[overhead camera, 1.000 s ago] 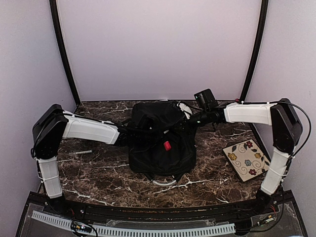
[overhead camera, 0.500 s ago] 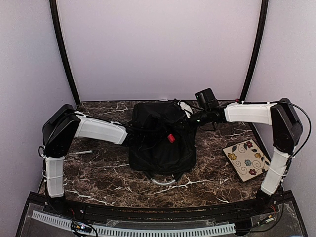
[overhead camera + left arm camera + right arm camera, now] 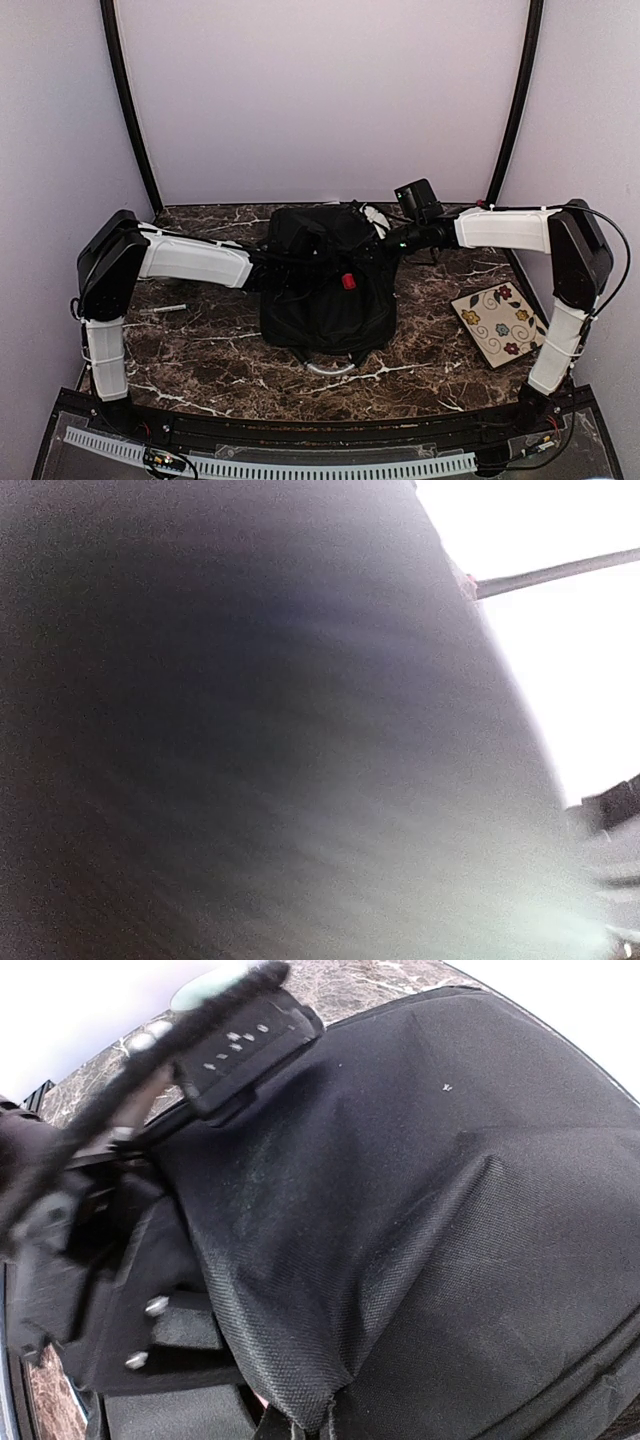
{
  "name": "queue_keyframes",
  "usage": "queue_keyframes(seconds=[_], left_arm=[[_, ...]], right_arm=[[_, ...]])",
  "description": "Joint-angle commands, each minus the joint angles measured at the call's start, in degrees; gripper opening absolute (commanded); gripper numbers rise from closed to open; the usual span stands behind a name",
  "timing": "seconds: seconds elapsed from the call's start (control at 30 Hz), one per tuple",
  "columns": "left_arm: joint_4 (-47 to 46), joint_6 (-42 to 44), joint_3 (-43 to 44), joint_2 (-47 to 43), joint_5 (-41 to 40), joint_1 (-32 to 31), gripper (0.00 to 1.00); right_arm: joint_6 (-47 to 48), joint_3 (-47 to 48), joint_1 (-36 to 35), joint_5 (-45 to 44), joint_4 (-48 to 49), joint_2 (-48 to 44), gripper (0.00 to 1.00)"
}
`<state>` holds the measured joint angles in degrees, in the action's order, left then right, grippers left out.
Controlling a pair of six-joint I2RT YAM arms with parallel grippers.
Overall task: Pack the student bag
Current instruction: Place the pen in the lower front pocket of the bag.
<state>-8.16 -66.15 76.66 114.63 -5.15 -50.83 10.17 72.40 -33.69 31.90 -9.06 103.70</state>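
A dark brown marble-patterned table (image 3: 200,350) carries a large black soft fabric backpack (image 3: 325,300) at its middle. Right of the backpack lies a square cream floral-patterned card (image 3: 498,323). Left of it, well apart, lies a thin pale stick (image 3: 163,311).

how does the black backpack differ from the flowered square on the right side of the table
The backpack is black, soft and bulky; the flowered square is pale with coloured flowers, flat and thin. The backpack is by far the bigger. The backpack sits mid-table, the flowered square near the right edge, turned at an angle. Both rest on the dark marble table.
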Motion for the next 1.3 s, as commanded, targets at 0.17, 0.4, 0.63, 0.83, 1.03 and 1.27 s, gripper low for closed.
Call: queue_keyframes(seconds=[0.17, 0.4, 0.63, 0.83, 1.03, 1.27], left_arm=[[7.61, 14.34, -1.19, -8.54, 1.72, -3.92, 0.32], [6.10, 18.88, 0.61, -3.83, 5.41, -3.93, 0.00], [8.24, 20.58, 6.10, 2.78, 4.36, -3.69, 0.00], [12.88, 19.09, 6.85, 3.35, -3.83, -2.18, 0.00], [10.17, 17.65, 3.78, 2.28, -13.52, -1.55, 0.00], [0.63, 21.69, 0.20, 0.40, -11.05, -1.63, 0.01]], right_arm=[[0.12, 0.52, -0.96, 6.62, 1.10, -1.96, 0.02], [0.06, 0.68, -1.01, 6.58, 0.90, -1.55, 0.02], [0.04, 0.55, -0.97, 6.36, 1.03, -1.64, 0.02], [0.06, 0.47, -0.88, 6.35, 1.04, -1.66, 0.02], [0.02, 0.62, -0.94, 6.73, 0.96, -0.83, 0.02], [0.20, 0.46, -0.88, 6.38, 1.01, -1.13, 0.02]])
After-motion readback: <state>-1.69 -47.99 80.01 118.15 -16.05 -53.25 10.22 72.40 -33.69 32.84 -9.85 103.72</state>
